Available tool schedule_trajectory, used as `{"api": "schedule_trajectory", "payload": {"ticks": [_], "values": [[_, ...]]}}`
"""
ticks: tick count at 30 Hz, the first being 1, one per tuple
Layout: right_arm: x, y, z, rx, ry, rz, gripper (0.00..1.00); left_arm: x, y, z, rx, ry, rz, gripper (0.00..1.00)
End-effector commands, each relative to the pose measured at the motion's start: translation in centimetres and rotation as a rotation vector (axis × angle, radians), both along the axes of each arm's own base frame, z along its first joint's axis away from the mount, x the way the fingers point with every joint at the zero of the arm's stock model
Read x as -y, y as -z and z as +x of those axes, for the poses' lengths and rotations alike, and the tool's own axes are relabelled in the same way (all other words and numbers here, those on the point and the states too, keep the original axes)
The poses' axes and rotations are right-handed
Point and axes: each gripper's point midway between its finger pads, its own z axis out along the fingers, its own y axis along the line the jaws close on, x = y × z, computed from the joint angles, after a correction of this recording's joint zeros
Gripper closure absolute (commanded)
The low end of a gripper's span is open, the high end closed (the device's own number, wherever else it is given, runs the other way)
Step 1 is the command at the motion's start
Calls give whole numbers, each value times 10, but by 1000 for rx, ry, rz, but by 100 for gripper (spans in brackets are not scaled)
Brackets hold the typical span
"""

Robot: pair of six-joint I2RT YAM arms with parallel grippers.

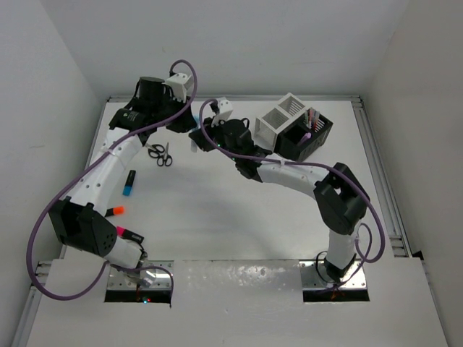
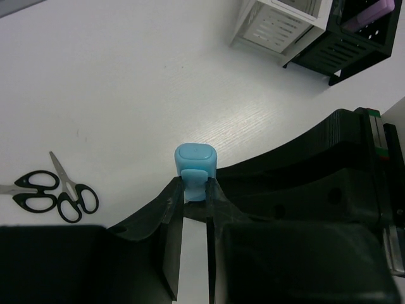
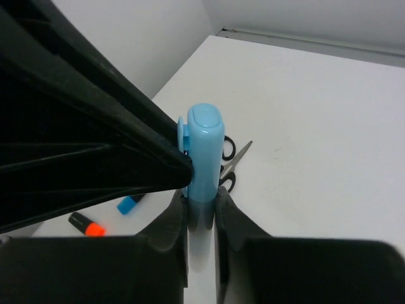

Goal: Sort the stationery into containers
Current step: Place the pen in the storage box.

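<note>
It seemed a handover: the left gripper [image 2: 195,190] and the right gripper [image 3: 201,201] both clenched the light-blue highlighter [image 3: 205,149], held in the air left of the containers [image 1: 269,129]. Next, the left gripper should let go so that the right can carry it there.

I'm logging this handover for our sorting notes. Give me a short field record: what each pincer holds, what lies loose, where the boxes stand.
left pincer: shut on short light blue plastic highlighter
right pincer: shut on the same highlighter
loose on table: small black-handled metal scissors; blue-capped black highlighter; orange-capped black highlighter; pink-capped black highlighter
boxes: white slatted box joined to black slatted box, far right
in black box: purple highlighter, thin pens
</note>
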Motion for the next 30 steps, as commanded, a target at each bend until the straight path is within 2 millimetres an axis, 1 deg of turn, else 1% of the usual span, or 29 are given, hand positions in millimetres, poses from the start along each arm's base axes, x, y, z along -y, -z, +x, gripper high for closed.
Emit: {"api": "schedule_trajectory", "payload": {"ticks": [1,2,3,5,6,7,8,9,10,11,12,13,14,15,16,17,18,19,20,21,22,23,24,25,26,27,28,29,30], "values": [[-6,-48,7,83,4,114,95,17,-28,-3,60,57,-71,100],[-5,-49,7,83,5,116,100,18,-28,-4,58,64,-73,100],[-1,-46,10,76,15,117,100,19,-27,-5,57,78,-75,100],[7,-50,12,70,29,138,100,17,-24,-6,56,80,-60,66],[19,-41,17,58,48,128,100,9,-25,-5,58,53,-39,48],[28,-39,19,57,60,120,100,2,-25,-3,64,36,-19,8],[49,-35,26,53,103,104,100,-8,-29,-1,84,1,5,0],[64,-36,31,53,132,97,100,-17,-31,0,94,-21,19,0],[79,-34,35,56,161,85,100,-33,-30,3,92,-65,40,0],[99,-38,34,64,189,76,100,-46,-30,5,100,-119,74,0],[127,-40,46,71,248,62,100,-58,-31,6,105,-153,96,0],[148,-34,51,73,292,7,100,-73,-26,3,99,-193,123,0],[180,-36,57,86,357,-22,100,-89,-22,3,97,-252,160,0],[202,-30,60,82,403,-79,100,-104,-21,1,101,-294,183,0],[222,-27,63,76,469,-106,100,-115,-6,-3,68,-324,208,0],[253,-23,67,65,536,-124,100,-127,2,-5,55,-364,235,0],[269,-19,68,59,569,-146,100,-139,4,-9,56,-397,239,0],[281,-15,70,52,596,-155,100,-149,10,-11,49,-431,264,0],[301,-6,72,35,636,-167,100,-158,26,-16,16,-455,285,0],[310,-1,74,26,653,-175,100,-169,29,-18,12,-490,291,0],[317,3,77,19,666,-189,100,-176,33,-20,6,-504,303,0],[324,6,79,16,684,-201,100,-180,44,-23,-16,-516,324,0],[332,7,82,14,706,-206,100,-195,49,-26,-31,-555,337,0],[336,16,85,4,717,-224,100,-200,53,-28,-41,-568,350,0],[339,17,87,4,726,-228,100,-206,59,-30,-55,-584,364,0],[345,20,90,6,738,-237,100,-211,71,-34,-85,-590,383,0],[346,27,92,-2,737,-249,100,-215,76,-37,-98,-598,394,0],[347,29,93,-1,739,-258,100,-219,82,-39,-115,-609,408,0],[350,34,95,0,742,-278,100,-223,92,-43,-145,-617,419,0]]}}
